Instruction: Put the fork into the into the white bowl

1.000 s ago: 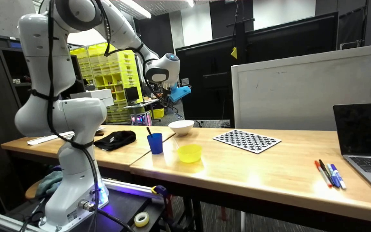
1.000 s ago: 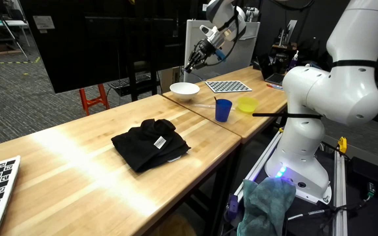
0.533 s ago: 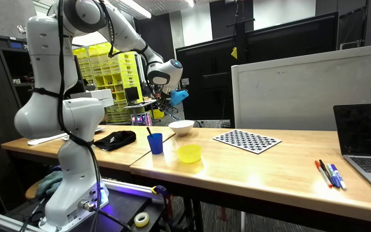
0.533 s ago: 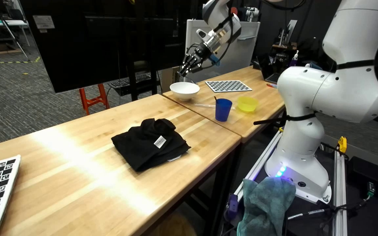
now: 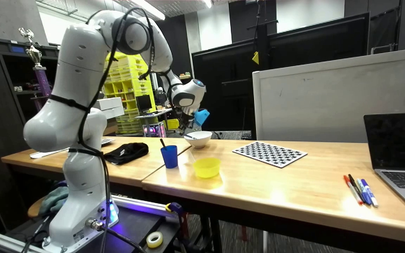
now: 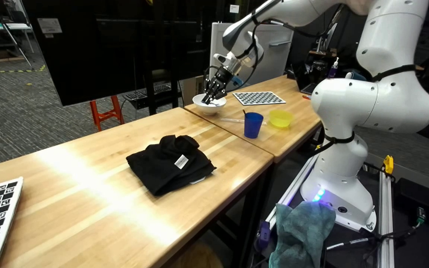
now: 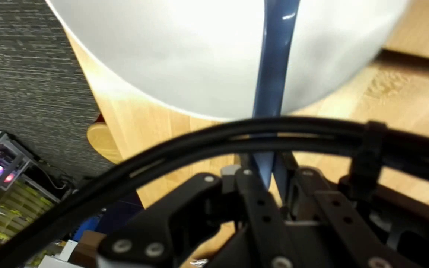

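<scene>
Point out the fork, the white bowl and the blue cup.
Fork [image 7: 273, 74]: in the wrist view, shaft.
White bowl [image 5: 200, 141]: in an exterior view, outer wall.
Blue cup [image 6: 253, 126]: in an exterior view, outer wall.

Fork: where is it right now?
In the wrist view, the fork is right of centre, clamped in the gripper and reaching over the white bowl to the top edge.

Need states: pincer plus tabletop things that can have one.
Pincer, closed on fork
Fork, held, extending over white bowl
White bowl, upright
Blue cup, upright, dark handle protruding
Yellow bowl, upright
Laptop, open, screen dark
Pens, lying side by side
Black cloth, rumpled
Checkered boards, lying flat
</scene>
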